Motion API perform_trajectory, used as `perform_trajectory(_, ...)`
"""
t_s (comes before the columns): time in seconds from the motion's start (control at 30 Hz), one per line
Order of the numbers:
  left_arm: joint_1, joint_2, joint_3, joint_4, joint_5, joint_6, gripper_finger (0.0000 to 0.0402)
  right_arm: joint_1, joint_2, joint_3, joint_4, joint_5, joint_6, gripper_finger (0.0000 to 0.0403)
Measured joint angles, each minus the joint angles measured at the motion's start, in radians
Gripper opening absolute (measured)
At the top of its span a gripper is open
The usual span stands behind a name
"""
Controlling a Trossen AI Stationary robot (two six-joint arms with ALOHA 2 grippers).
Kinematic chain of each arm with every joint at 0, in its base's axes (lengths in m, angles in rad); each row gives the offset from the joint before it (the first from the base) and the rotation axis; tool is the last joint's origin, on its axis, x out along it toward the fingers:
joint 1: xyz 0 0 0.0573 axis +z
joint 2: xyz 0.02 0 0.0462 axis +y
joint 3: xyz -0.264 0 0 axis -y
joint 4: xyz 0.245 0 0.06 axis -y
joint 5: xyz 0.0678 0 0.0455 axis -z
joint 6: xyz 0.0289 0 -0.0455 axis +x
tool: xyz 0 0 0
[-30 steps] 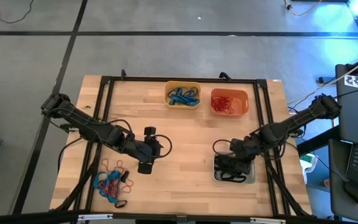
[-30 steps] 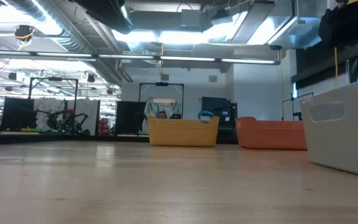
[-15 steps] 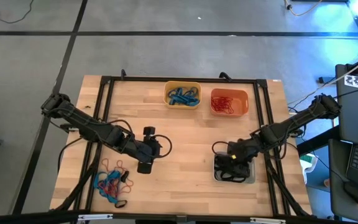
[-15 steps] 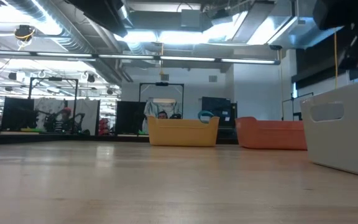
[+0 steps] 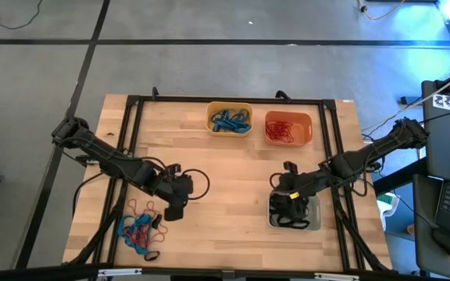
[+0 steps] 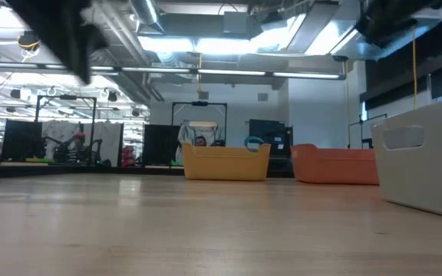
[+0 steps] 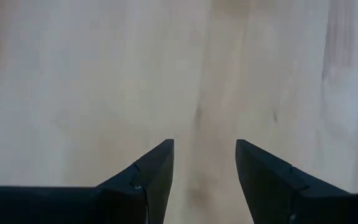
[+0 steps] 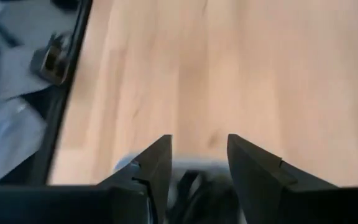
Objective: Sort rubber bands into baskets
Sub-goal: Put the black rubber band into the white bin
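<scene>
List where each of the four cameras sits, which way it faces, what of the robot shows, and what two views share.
High: overhead, straight down; both arms, left gripper, right gripper over the grey basket.
Low: table height, level; dark arm parts at top.
Left wrist: faces bare table past open fingers.
Right wrist: faces table beyond the grey basket's rim, fingers apart.
Shared: high and low both show the yellow basket and orange basket.

Two baskets sit side by side at the far edge of the counter [image 5: 233, 168], one [image 5: 230, 118] to the left of the other [image 5: 288, 128], each with rubber bands in it. A third basket [image 5: 294, 212] stands near the front right with bands inside, the right end effector [image 5: 287, 190] above its far rim. A loose pile of rubber bands [image 5: 138, 229] lies at the front left, the left end effector [image 5: 173, 208] just beside it.
</scene>
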Motion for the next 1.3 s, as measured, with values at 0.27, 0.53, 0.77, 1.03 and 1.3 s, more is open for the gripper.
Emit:
perform_trajectory(0.27, 0.018, 0.011, -0.141, -0.012, 0.29, -0.297, 0.0168, 0.0, 0.0, 0.0, 0.105, 0.239, -0.194, 0.0154)
perform_trajectory(0.53, 0.014, 0.011, -0.226, -0.007, 0.37, -0.571, 0.0168, 0.0, 0.0, 0.0, 0.121, 0.267, -0.221, 0.0154)
perform_trajectory(0.77, -0.027, 0.011, -0.301, 0.078, 0.471, -0.676, 0.0168, 0.0, 0.0, 0.0, 0.12, 0.267, -0.221, 0.0154)
perform_trajectory(1.03, -0.064, 0.011, -0.354, 0.167, 0.494, -0.718, 0.0168, 0.0, 0.001, 0.0, 0.13, 0.27, -0.221, 0.0154)
perform_trajectory(1.3, -0.068, 0.011, -0.4, 0.266, 0.527, -0.726, 0.0168, 0.0, 0.001, 0.0, 0.136, 0.27, -0.224, 0.0154)
